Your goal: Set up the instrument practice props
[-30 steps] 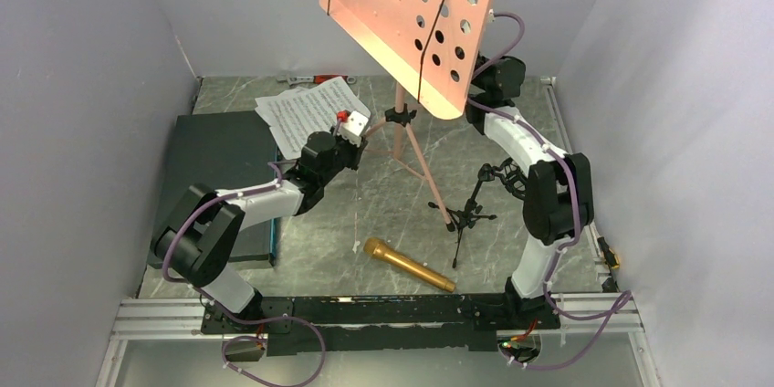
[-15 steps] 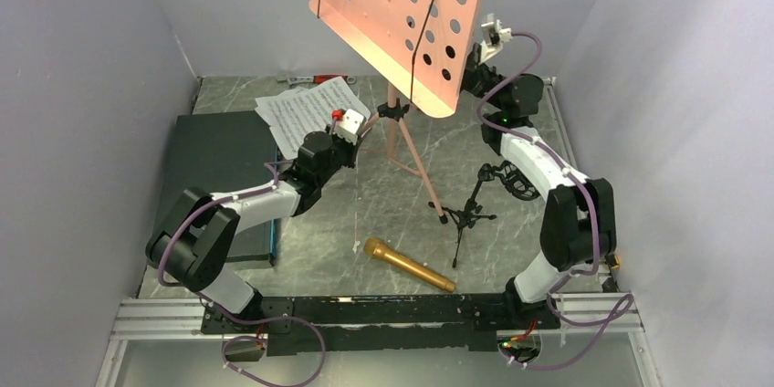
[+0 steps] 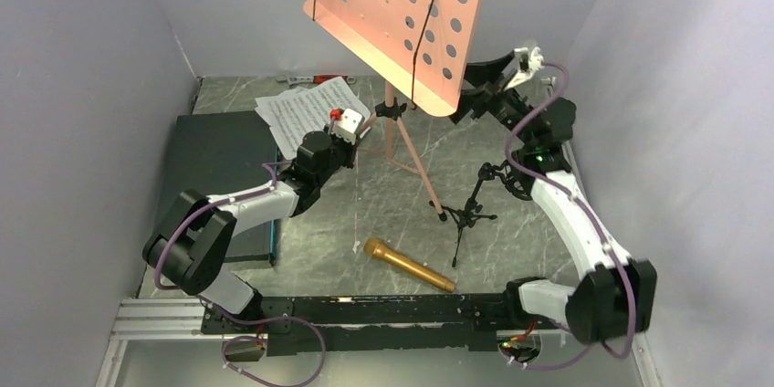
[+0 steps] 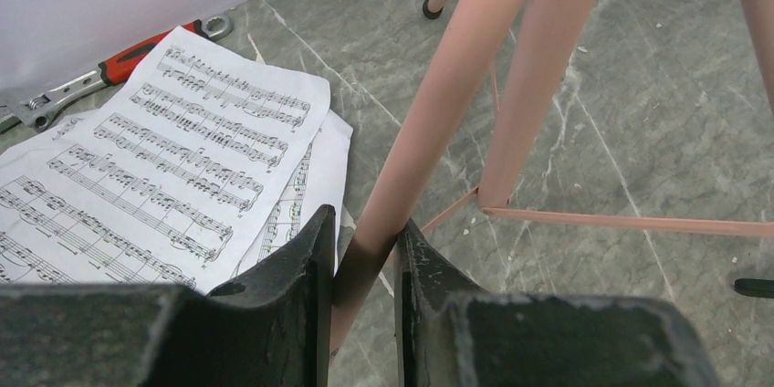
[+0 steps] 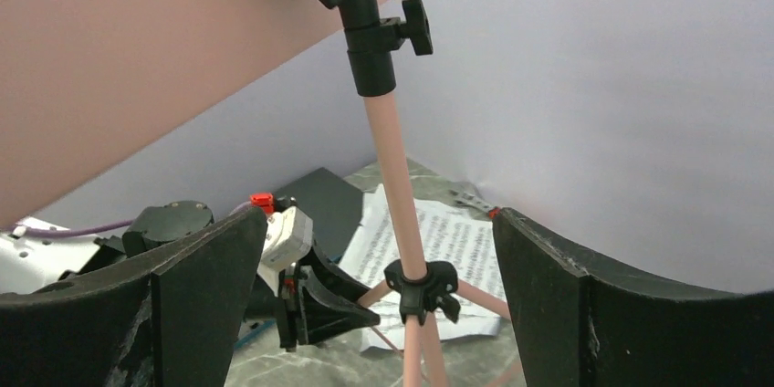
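Note:
The pink perforated music stand [image 3: 402,13] stands upright on its tripod at the back of the table. My left gripper [image 3: 363,134] is shut on one tripod leg [image 4: 429,122], which is pinched between its fingers. My right gripper [image 3: 471,90] hangs open just right of the stand's desk, touching nothing. The stand's pole [image 5: 392,159] shows between its wide jaws, farther off. White sheet-music pages [image 3: 306,113] lie flat behind the left gripper. The gold microphone [image 3: 408,265] lies on the table in front. The small black tripod mic stand [image 3: 470,209] stands to its right.
A dark flat case [image 3: 219,168] lies at the left under the left arm. A red-handled wrench [image 3: 315,79] lies by the back wall, behind the pages. Grey walls close in on three sides.
My right gripper has opened wide and drawn back to the right, away from the stand's desk, with the arm stretching out. The desk has shifted slightly left. The left gripper keeps its hold.

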Motion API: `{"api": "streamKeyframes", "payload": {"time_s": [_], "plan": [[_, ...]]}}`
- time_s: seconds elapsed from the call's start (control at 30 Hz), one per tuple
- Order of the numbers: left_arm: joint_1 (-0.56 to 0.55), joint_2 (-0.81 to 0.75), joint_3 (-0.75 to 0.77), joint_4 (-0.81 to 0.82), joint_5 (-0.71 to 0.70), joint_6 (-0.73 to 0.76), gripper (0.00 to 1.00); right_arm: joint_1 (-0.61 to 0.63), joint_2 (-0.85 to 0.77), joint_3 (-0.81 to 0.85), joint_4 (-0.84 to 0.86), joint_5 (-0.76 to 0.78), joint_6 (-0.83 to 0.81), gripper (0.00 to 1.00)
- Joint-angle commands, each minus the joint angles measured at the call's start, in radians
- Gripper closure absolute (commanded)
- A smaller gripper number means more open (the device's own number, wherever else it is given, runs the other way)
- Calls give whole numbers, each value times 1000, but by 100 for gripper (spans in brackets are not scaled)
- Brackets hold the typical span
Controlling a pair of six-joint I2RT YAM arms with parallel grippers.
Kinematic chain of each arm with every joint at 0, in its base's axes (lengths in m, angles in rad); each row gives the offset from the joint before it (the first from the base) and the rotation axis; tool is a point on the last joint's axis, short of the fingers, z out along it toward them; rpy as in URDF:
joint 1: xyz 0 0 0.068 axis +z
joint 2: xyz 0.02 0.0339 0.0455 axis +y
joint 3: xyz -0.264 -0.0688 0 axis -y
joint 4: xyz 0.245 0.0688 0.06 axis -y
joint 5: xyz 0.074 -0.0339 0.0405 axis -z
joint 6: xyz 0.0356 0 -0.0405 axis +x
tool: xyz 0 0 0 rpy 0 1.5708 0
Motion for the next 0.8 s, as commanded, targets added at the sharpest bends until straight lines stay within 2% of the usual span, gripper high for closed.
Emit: {"api": "streamKeyframes", "payload": {"time_s": [0.0,0.23,0.43,0.57,0.77], "plan": [[2,-28,-6,-54,-53,-110,97,0,-196,-54,-190,139,-166,1],[-3,-23,-6,-51,-49,-105,97,1,-454,-97,-406,116,-224,1],[-3,-29,-8,-53,-49,-97,97,1,-628,-118,-459,47,-246,1],[-3,-35,-9,-57,-48,-93,97,0,-634,-73,-432,2,-216,1],[-2,-45,-17,-55,-45,-98,97,2,-521,29,-402,11,-139,1]]}}
